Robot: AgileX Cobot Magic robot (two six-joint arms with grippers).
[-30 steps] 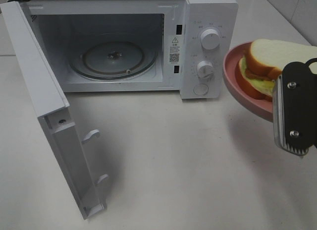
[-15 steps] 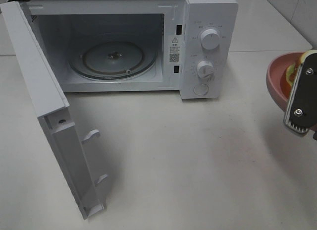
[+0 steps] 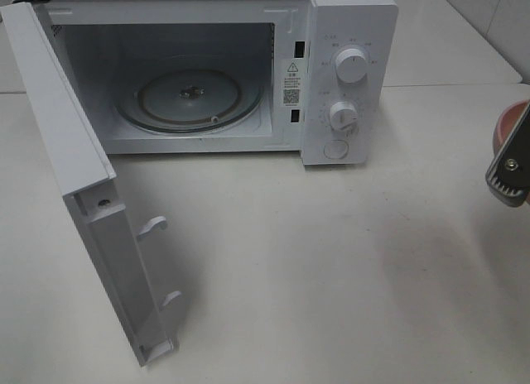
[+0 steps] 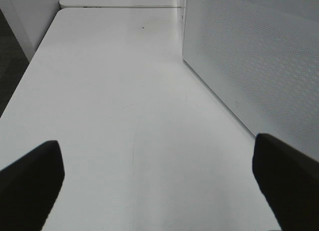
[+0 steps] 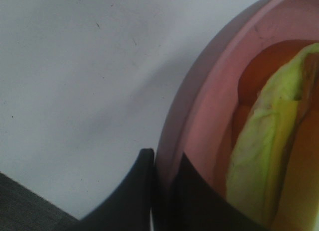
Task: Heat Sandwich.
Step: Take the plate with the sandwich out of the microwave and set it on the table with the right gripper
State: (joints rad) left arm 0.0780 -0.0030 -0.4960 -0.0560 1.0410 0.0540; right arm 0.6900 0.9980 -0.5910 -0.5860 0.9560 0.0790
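The sandwich (image 5: 266,156), with pale yellow-green and orange-red layers, lies on a round pink plate (image 5: 209,101) in the right wrist view. My right gripper (image 5: 163,188) is shut on the plate's rim, one finger on each side of it. In the exterior high view only a sliver of the plate (image 3: 511,123) and the right gripper (image 3: 508,173) show at the far right edge, held above the table; the sandwich is out of that view. My left gripper (image 4: 159,186) is open and empty over bare table, out of the high view.
The white microwave (image 3: 348,78) stands at the back with its door (image 3: 79,177) swung wide open to the left. Its glass turntable (image 3: 189,98) is bare. The left wrist view shows the microwave's perforated side (image 4: 249,57) close by.
My right gripper has carried the plate and sandwich to the right, from beside the microwave's dials to almost outside the high view. The left gripper has stayed open.
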